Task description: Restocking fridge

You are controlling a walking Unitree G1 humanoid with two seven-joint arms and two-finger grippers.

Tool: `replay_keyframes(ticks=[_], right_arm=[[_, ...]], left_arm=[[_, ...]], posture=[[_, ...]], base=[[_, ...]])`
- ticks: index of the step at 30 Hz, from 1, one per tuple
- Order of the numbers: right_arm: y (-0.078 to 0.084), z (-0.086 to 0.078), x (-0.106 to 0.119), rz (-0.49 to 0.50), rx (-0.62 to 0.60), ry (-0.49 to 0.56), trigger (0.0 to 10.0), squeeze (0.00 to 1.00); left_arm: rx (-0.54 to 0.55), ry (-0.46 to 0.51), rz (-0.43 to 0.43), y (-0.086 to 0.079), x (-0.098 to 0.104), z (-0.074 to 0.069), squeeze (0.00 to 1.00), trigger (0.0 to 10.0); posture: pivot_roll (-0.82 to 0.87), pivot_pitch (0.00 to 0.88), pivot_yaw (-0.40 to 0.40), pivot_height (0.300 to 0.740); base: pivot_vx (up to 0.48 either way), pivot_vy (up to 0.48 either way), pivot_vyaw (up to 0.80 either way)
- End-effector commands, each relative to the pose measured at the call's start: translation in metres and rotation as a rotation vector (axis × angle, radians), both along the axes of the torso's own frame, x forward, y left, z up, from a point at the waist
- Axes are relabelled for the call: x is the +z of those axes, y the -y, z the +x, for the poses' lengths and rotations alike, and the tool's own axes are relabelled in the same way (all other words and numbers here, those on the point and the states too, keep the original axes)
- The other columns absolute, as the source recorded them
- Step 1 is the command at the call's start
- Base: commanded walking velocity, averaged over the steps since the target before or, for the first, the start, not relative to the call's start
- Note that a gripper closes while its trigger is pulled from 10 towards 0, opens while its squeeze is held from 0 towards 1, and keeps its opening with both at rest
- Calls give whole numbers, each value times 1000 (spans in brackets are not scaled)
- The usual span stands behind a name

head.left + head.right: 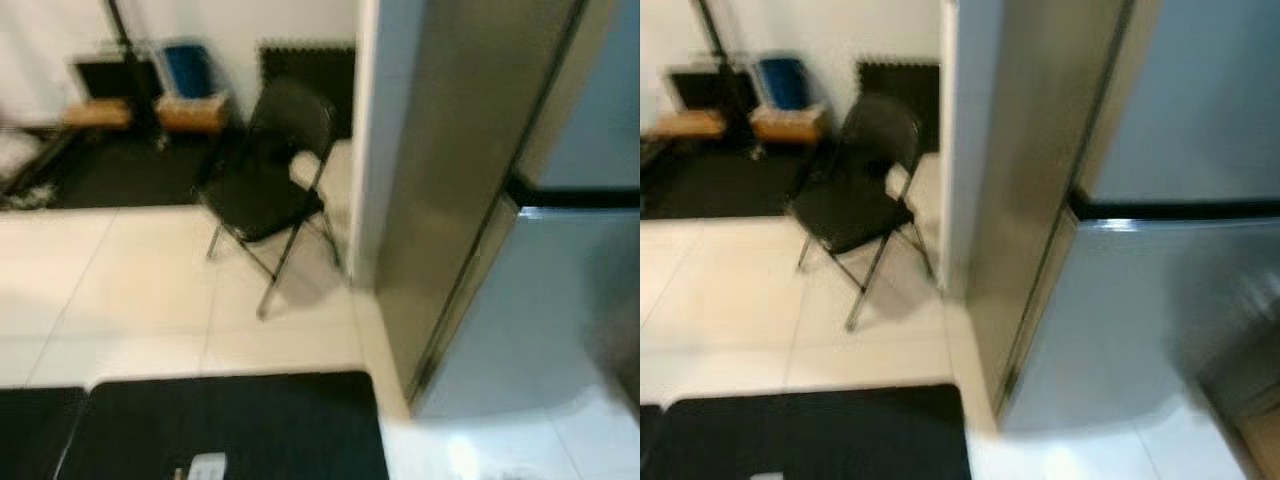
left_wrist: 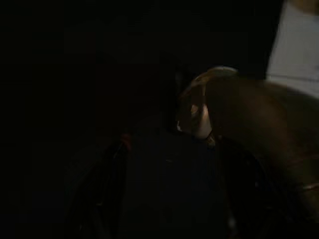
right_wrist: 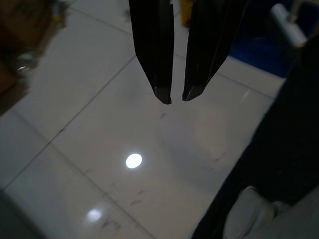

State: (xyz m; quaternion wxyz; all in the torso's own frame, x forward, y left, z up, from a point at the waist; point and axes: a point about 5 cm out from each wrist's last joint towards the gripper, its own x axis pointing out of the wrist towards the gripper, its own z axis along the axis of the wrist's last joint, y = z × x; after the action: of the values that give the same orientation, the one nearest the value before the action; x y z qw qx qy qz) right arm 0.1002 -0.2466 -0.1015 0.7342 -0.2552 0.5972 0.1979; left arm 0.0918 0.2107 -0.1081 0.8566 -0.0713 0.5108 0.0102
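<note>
Silver-grey fridge [image 1: 560,300], black folding chair [image 1: 262,170], cream floor tiles [image 1: 150,290]

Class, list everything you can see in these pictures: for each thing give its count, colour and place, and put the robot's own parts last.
fridge: one, silver-grey, on the right, doors shut
folding chair: one, black, on the tiles left of the fridge
floor mats: two, black, nearest the camera
blue bin: one, blue, by the far wall
wooden boxes: two, tan, at the far wall
floor tiles: pale cream, between mats and wall
right gripper: one, black fingers, nearly closed, empty, hanging above the tiles
left gripper: dark wrist view, state unclear
</note>
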Motion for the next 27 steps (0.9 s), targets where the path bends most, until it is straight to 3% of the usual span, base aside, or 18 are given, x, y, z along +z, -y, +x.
replay_keyframes(ticks=[1,23,27], right_arm=[[-3,1,-1,7,1,7,10000,0],[-3,0,-1,4,-15,14,10000,0],[-1,2,0,-13,-44,25,10000,0]], left_arm=[[-17,-11,-15,5,-1,-1,0,10000],[-16,-14,-17,6,-2,-2,0,10000],[-16,-14,-19,6,-2,-2,0,10000]], posture=[[-85,0,-55,740],[-86,0,-53,740],[-88,0,-53,740]], base=[[0,0,800],[0,0,800],[0,0,0]])
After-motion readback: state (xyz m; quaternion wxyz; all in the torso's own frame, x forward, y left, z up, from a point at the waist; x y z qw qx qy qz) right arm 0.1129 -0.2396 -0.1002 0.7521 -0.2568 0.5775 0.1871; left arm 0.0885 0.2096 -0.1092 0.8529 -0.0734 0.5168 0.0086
